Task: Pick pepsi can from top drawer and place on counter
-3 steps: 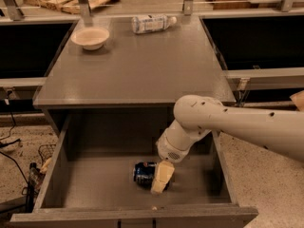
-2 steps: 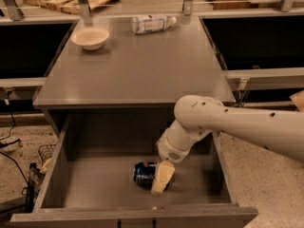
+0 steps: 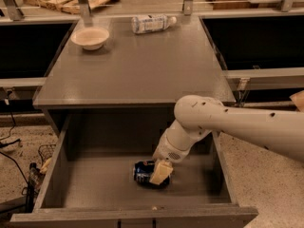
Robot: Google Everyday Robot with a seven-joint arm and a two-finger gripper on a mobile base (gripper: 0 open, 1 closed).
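The pepsi can (image 3: 141,173) lies on its side on the floor of the open top drawer (image 3: 95,194), near the middle front. My gripper (image 3: 160,172) reaches down into the drawer from the right and sits right at the can, covering its right end. The white arm (image 3: 228,122) stretches in from the right edge of the view. The counter (image 3: 137,65) is the grey cabinet top above the drawer.
A pale bowl (image 3: 90,37) stands at the counter's back left. A clear plastic bottle with a white label (image 3: 151,23) lies at the back middle. Dark bins flank the cabinet on both sides. Cables lie on the speckled floor at the left.
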